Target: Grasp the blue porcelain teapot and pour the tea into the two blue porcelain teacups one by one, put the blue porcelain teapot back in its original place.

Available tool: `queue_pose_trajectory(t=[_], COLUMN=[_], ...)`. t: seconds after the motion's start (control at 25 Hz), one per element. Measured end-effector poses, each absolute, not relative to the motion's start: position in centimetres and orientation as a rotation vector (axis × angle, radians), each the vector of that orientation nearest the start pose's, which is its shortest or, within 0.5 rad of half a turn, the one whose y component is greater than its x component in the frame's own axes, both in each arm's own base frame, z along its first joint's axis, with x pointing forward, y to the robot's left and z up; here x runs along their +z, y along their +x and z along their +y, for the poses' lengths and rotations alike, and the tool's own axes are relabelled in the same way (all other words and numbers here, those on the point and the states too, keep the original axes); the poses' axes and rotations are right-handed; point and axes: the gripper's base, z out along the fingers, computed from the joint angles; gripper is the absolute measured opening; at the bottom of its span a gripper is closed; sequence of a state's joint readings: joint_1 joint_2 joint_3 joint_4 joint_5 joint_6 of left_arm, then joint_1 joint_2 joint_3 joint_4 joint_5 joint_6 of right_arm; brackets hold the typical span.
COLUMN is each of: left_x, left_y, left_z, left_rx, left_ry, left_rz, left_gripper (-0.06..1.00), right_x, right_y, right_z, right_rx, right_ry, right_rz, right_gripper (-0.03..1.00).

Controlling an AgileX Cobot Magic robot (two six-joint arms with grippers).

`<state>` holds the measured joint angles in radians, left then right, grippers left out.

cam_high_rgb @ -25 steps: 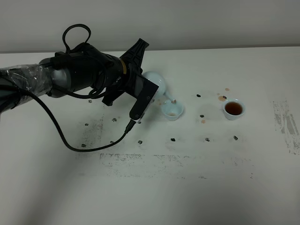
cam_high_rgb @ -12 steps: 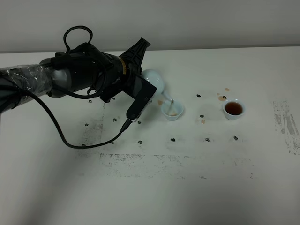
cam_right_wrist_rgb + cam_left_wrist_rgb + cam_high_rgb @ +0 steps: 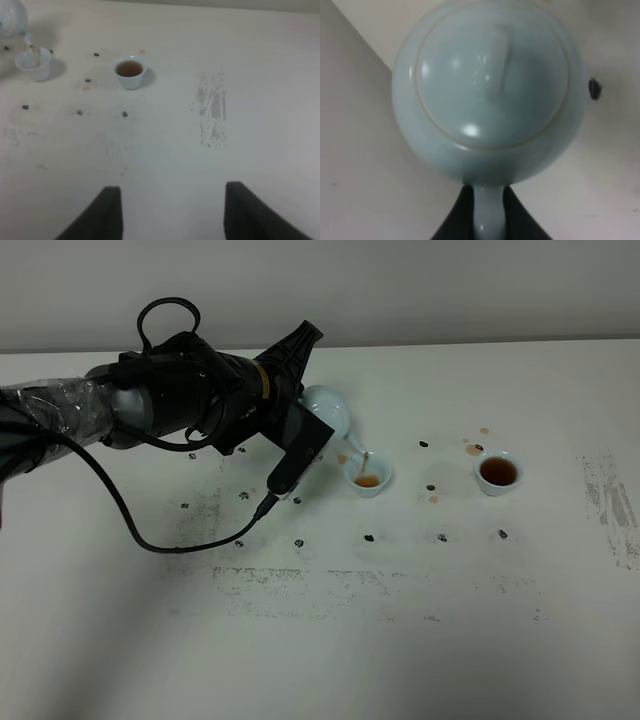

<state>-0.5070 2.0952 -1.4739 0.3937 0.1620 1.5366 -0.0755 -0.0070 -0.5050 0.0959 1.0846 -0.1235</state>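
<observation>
I see the white table (image 3: 420, 640) filling most of the high view, scuffed and dotted with small dark specks (image 3: 369, 537). My left arm (image 3: 150, 405) stretches across it toward the middle. The left gripper (image 3: 488, 212) is clamped on the loop handle of the blue porcelain teapot (image 3: 328, 410). In the wrist view a dark finger (image 3: 457, 220) presses against each side of that handle. The teapot is tipped, with its spout over the left teacup (image 3: 368, 476). A thin stream of tea (image 3: 361, 460) runs down into that cup, where a small reddish-brown pool lies. The right teacup (image 3: 498, 472) stands well apart from it on the table and holds darker tea. The right gripper (image 3: 171, 187) hangs over bare table, its fingers spread wide with nothing between them.
</observation>
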Motion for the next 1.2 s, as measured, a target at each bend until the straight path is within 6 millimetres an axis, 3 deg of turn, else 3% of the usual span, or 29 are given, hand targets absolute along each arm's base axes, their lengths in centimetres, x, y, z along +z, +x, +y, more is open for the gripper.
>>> queue_pose_trajectory(t=[1.2], left_x=[18.52], left_y=[41.62], left_z=[-22.86], left_rx=[0.853], left_ry=[2.233], left_rz=[0.747], left_gripper=[0.03], right_x=[27.70], right_y=[-0.72], right_z=[0.83], right_rx=[-0.009], right_ry=[-0.056], right_rz=[2.052], right_gripper=[0.48])
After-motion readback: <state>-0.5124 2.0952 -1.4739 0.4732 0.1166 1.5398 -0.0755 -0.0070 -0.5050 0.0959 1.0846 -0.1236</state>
